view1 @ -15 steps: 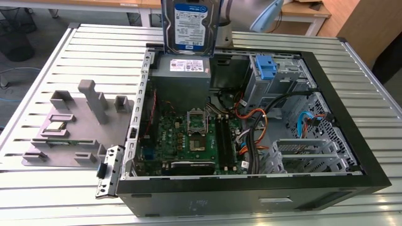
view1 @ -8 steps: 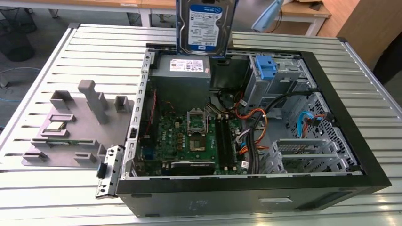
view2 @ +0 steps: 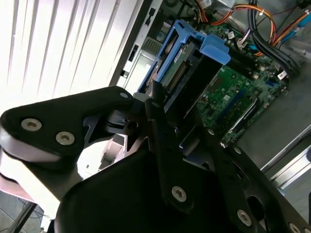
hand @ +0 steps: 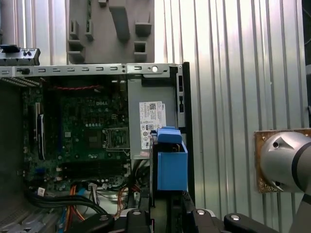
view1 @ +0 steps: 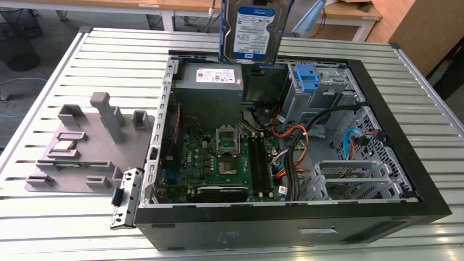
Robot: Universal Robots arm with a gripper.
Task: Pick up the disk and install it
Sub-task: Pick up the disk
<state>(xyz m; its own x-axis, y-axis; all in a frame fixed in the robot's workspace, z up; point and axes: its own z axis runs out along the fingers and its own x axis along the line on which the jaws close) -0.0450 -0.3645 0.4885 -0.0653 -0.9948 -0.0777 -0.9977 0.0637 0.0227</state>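
Raised disk over an open computer case. The end effector (view2: 182,114) is closed on the disk (view1: 250,30); in the second wrist view its black fingers (view2: 156,104) press against the drive's two sides, with the blue side rails and the connector edge pointing away from the wrist. In the exterior view the disk hangs upright in the air, clear of everything, with its blue-and-white label facing the camera. It hangs above the far rim of the computer case (view1: 290,217), over the gap between the grey power supply (view1: 210,89) and the drive cage, where a blue bracket (view1: 307,76) sits. The case lies open on a slatted metal worktop (view1: 65,228), exposing the green motherboard (view1: 217,160) and a bundle of orange and black cables (view1: 294,136). A grey fixture (view1: 80,136) carrying small parts rests on the worktop just beside the case, on the exterior view's left. In the first wrist view the disk is seen edge-on — its blue rail overlaps the power supply's white sticker.
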